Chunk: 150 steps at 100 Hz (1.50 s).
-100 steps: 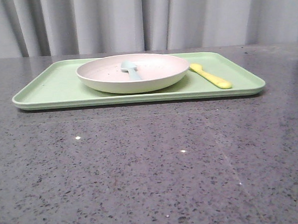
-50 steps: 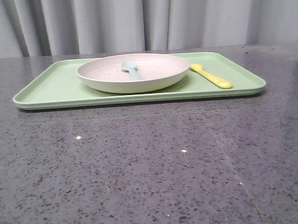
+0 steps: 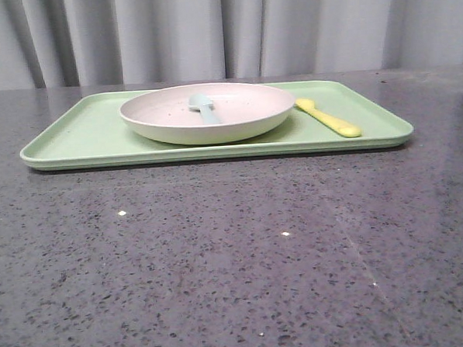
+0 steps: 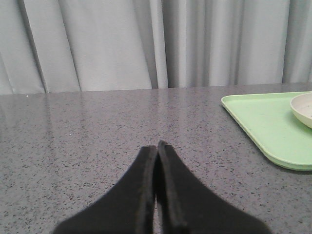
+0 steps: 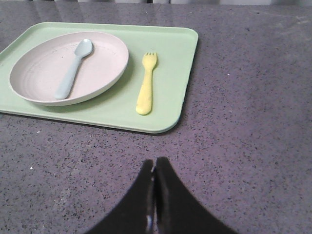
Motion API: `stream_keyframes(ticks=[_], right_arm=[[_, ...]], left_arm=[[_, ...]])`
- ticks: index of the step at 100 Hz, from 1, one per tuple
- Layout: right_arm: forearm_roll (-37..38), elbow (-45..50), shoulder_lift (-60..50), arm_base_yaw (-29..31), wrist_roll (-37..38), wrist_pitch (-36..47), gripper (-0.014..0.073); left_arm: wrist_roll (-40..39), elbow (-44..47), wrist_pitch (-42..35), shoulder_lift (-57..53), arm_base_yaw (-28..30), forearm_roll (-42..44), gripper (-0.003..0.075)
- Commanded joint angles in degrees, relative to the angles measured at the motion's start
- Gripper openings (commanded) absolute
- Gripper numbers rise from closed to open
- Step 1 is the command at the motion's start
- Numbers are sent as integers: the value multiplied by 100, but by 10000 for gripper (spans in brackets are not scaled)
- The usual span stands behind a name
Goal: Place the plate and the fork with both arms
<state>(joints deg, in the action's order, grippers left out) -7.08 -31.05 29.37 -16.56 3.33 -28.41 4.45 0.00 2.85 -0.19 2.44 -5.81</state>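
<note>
Lying on the pale green tray (image 5: 170, 73) with its long axis running away from the right gripper (image 5: 155, 170), tines at the far end, the fork (image 5: 146, 84) sits ahead of that gripper and near it, just beside the plate (image 5: 105, 61) on the plate's right. The right arm looks the nearer to the fork; the left gripper (image 4: 157, 151) is off past the tray's left end, where only a sliver of plate shows. Both grippers have their fingers pressed together, holding nothing. Count: 1 plate, 1 fork, 1 light blue spoon (image 5: 73, 68) in the plate, 1 tray.
</note>
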Motion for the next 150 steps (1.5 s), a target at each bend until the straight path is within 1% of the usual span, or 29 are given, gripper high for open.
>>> stream_keyframes(ticks=[1, 53, 66, 73, 87, 96, 101, 129, 150], right_arm=[[23, -135, -2, 26, -55, 442, -70], [23, -135, -2, 26, -55, 448, -70], [200, -124, -2, 38, -55, 533, -70], [370, -10, -2, 38, -55, 843, -70], [481, 562, -74, 38, -55, 2155, -70], [481, 876, -214, 45, -55, 2695, -70], [481, 1001, -282, 119, -55, 2841, -70], [530, 1379, -790, 892, -55, 2758, -70], [530, 1942, -1282, 1158, -32, 2841, -70]], left_arm=[[-31, 71, -416, -184, 12, -38, -20], [-31, 71, -416, -184, 12, -38, -20], [-31, 71, -416, -184, 12, -38, -20], [-31, 71, -416, -184, 12, -38, -20], [-31, 71, -416, -184, 12, -38, -20], [-31, 71, -416, -184, 12, -38, -20], [-31, 71, -416, -184, 12, -38, -20], [-31, 71, -416, -184, 12, -38, -20], [-31, 71, -416, -184, 12, -38, -20]])
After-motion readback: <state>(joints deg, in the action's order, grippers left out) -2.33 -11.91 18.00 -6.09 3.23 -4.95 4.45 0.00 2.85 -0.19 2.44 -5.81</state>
